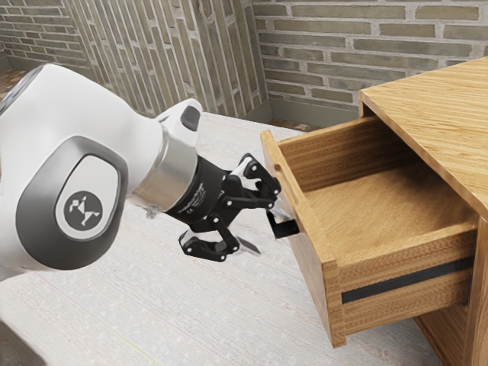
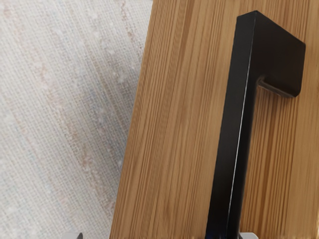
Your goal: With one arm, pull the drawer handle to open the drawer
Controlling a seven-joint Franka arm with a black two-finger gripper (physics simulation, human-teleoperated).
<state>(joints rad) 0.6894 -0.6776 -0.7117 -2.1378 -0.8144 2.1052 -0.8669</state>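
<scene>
The drawer (image 1: pixel 396 259) stands well out of the wooden cabinet (image 1: pixel 435 114), its inside bare, so by my reading most of the opening is done and what remains is a last stretch of pull or a clean let-go. The claw (image 1: pixel 263 221) is spread wide, not clamped on anything: in the wrist view the black handle (image 2: pixel 234 134) runs between the two fingertips, close by one and well apart from the other. To pull further, I would first close on the bar near its middle, away from the bent end post, and then draw straight back along the line the drawer slides on, toward the exterior view's left (a sideways or downward tug would likely jam the box on its dark side rail (image 1: pixel 404 280)). Keep the wrist square to the drawer front (image 2: pixel 179 124) so both fingers meet the bar flat. The upper finger sits near the front panel's top corner, which is the edge to mind. Behind the claw the pale floor (image 1: pixel 152 305) lies open, giving plenty of room to back away, and the brick wall (image 1: pixel 343 38) is well apart
</scene>
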